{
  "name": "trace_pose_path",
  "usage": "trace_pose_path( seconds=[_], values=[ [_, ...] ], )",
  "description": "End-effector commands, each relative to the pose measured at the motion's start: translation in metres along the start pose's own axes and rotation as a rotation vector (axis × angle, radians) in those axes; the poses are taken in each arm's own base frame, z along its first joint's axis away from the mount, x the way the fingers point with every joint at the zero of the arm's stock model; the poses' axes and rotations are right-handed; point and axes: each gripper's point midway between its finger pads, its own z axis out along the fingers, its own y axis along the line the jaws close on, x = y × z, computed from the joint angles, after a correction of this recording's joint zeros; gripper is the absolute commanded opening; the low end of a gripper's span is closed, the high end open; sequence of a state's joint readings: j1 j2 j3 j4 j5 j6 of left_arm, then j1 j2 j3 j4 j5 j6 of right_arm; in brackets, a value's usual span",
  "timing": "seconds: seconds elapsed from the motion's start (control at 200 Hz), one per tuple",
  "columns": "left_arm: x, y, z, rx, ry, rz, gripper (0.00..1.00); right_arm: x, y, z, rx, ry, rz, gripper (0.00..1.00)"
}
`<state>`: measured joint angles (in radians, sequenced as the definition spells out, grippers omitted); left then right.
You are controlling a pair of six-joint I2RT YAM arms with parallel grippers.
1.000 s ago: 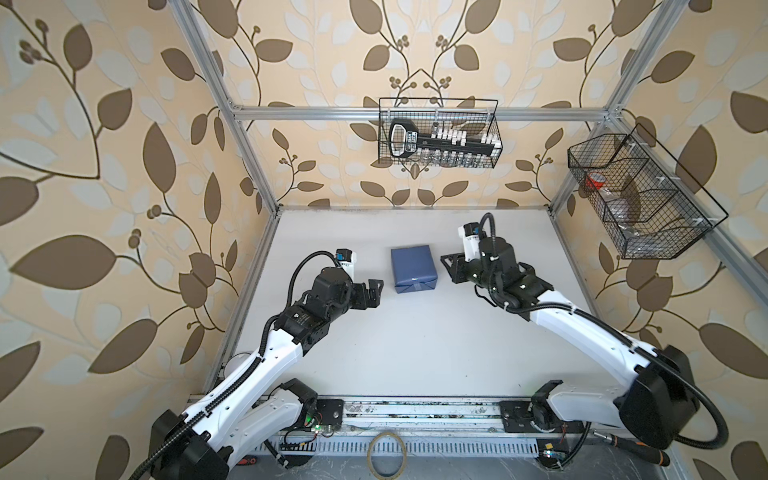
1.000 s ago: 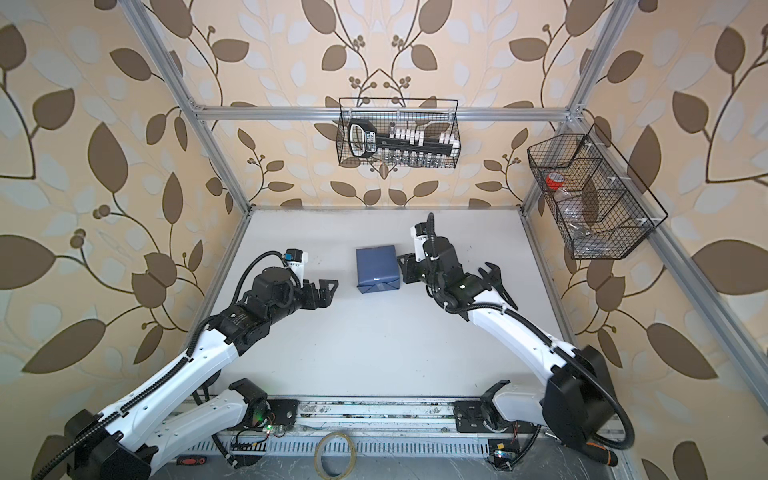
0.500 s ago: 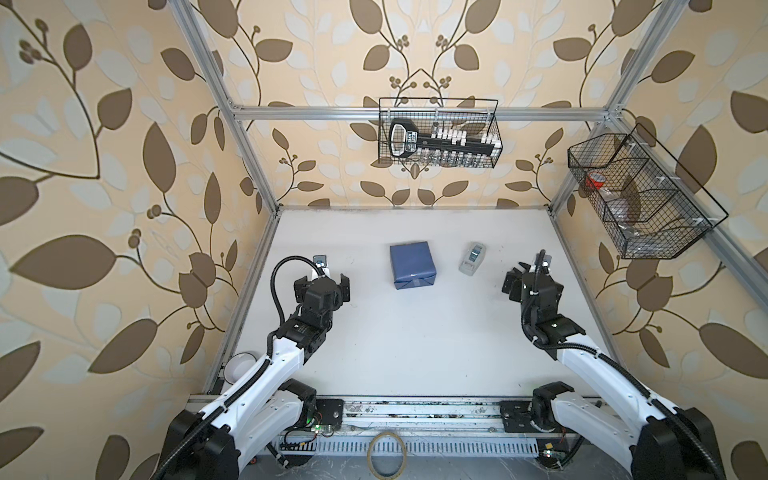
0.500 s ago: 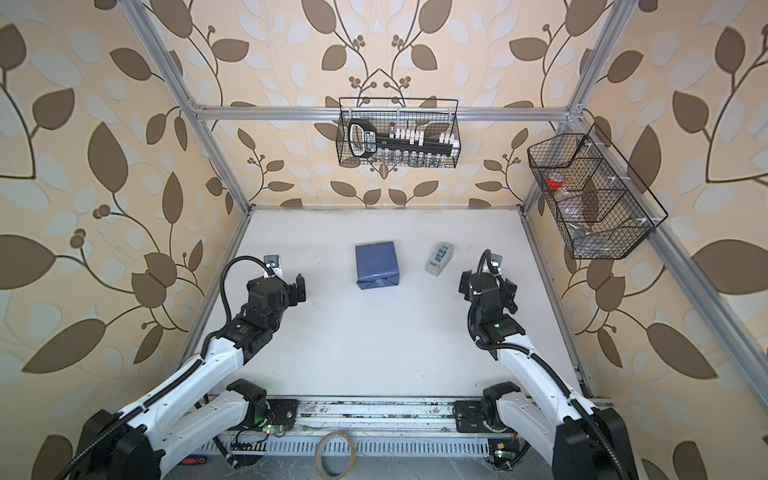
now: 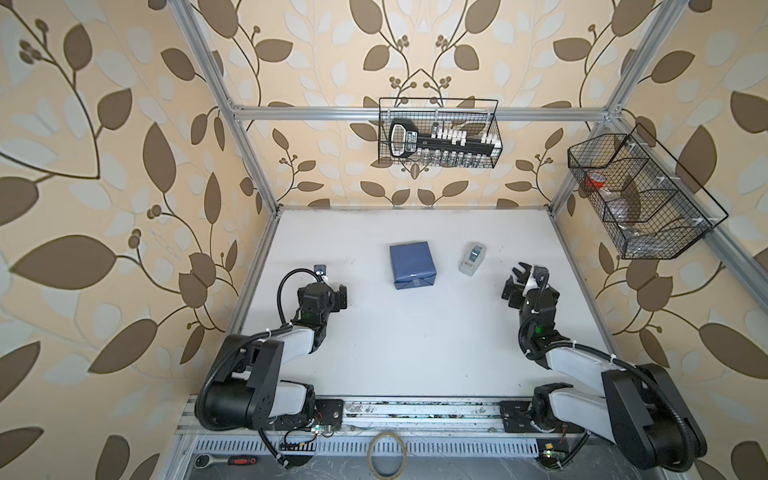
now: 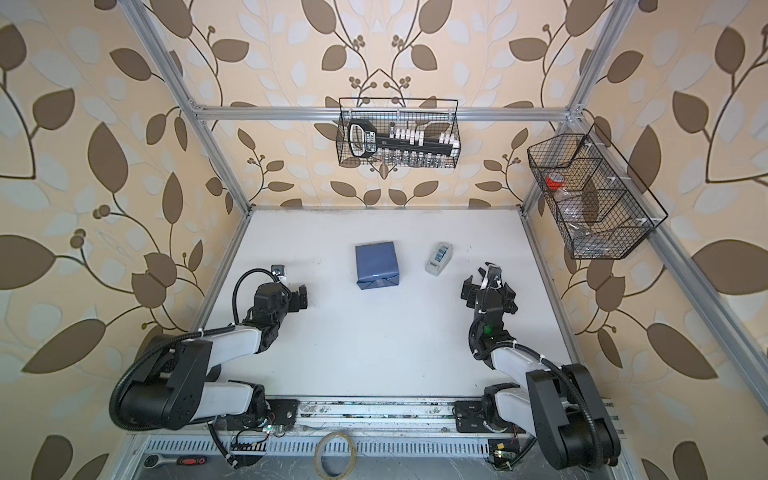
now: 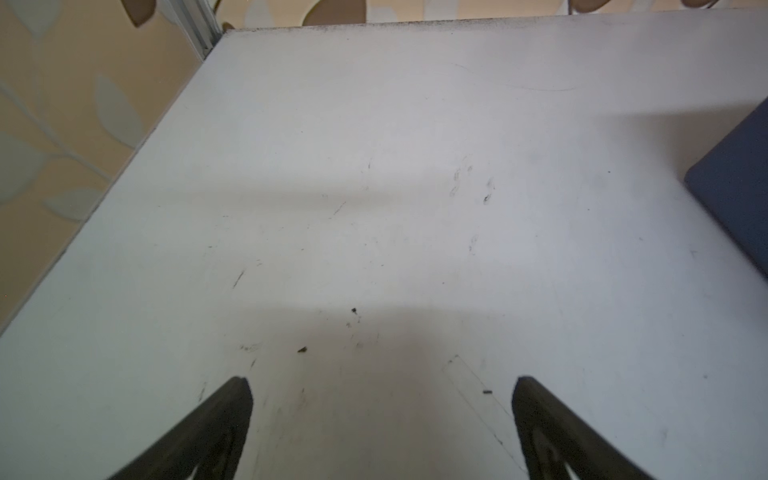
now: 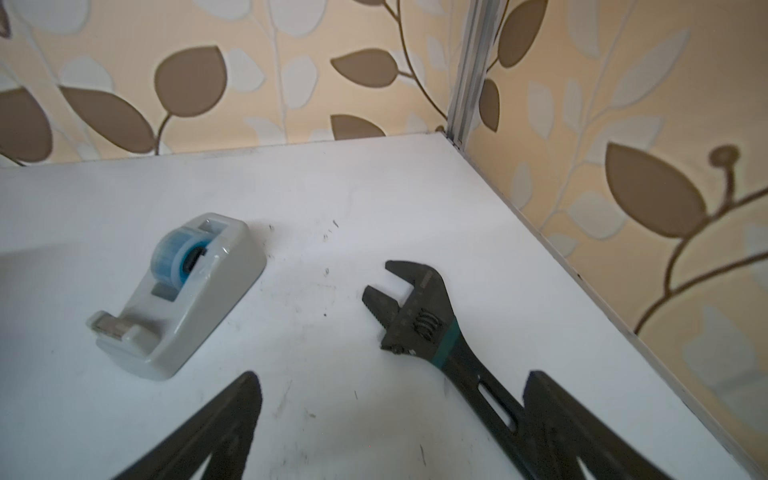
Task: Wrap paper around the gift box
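My right gripper (image 8: 392,376) has dropped the tape dispenser (image 5: 472,258) and backed off, jaws apart; my left gripper (image 7: 382,380) is spread empty too. The gift box (image 5: 412,265) sits centre-frame in both top views, covered in the paper (image 6: 376,266), so I'd call wrapping done.

Gift box (image 5: 412,266) on the table (image 5: 415,340), toward the far side; tape dispenser (image 5: 472,258) near on its right, wrench (image 8: 419,316) farther right.

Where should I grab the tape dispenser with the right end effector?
Probably best: grip the tape dispenser across its two long flat sides at mid-body, coming straight down from above. It sits on its base, long and narrow, and its ends are sloped and uneven.
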<state>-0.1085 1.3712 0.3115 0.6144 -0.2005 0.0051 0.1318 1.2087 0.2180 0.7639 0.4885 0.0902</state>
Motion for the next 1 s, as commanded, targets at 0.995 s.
trace_pose_path(
  seconds=[0.995],
  values=[
    [-0.024,-0.003,0.025,0.104,-0.049,-0.051,0.99,-0.001,0.008,0.002,-0.083,-0.100,-0.004,1.00]
  ],
)
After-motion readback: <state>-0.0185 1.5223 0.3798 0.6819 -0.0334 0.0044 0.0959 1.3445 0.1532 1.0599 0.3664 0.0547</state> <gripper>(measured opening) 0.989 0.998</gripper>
